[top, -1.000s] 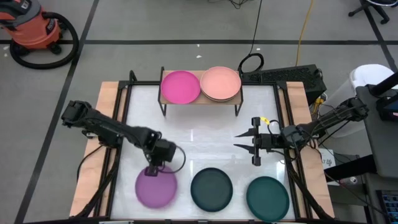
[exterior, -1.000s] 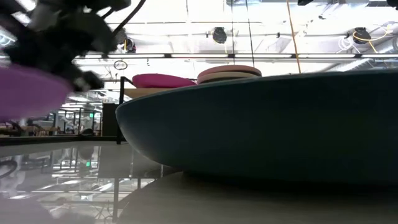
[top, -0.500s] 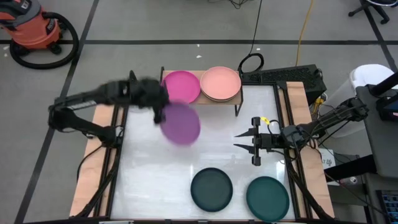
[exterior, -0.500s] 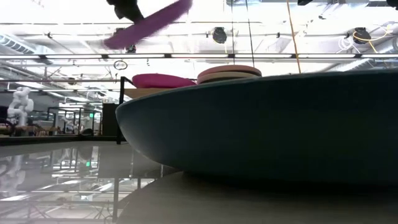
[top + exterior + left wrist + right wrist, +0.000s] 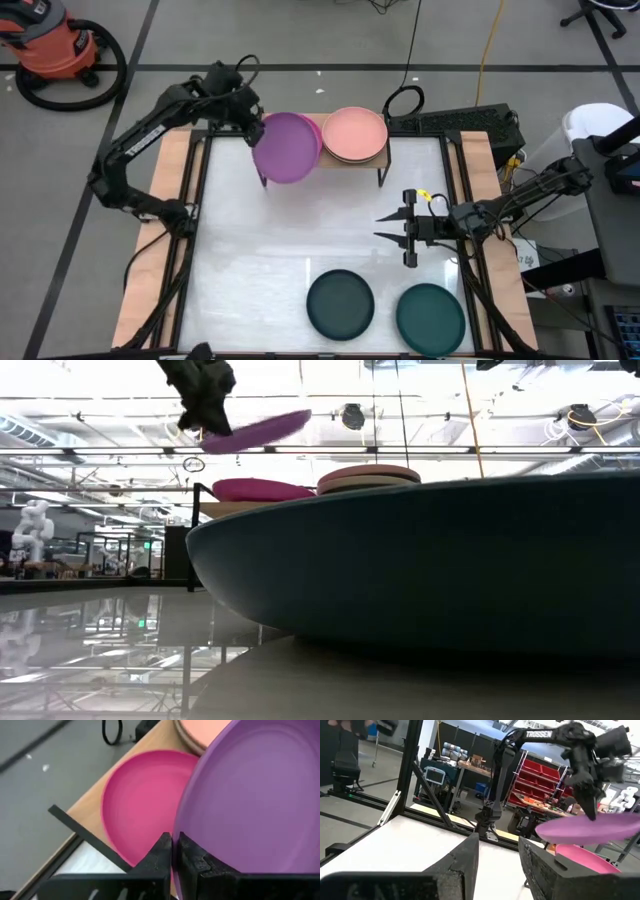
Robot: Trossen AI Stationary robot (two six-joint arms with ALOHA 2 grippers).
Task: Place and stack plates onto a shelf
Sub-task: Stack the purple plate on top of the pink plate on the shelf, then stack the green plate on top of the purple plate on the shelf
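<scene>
Plate, round matte purple (image 5: 287, 148), is hanging in the air over the near edge of the round matte magenta plate (image 5: 312, 127), which is lying on the low wooden-topped shelf (image 5: 330, 162). The left gripper (image 5: 247, 125), nearer the shelf, is clenching the purple plate's rim, so the stack lies just below and slightly beyond it. The right gripper (image 5: 392, 229) is waiting over mid-table, fingers spread and holding nothing.

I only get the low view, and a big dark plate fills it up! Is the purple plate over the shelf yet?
Observer: Yes. From above, the round matte purple plate hangs over the magenta plate on the wooden-topped shelf.
Operator: Who's holding it?
Observer: The left gripper, its jaws pinching the rim.
Operator: Where's the other arm?
Observer: The right gripper hangs open mid-table, holding nothing.
</scene>
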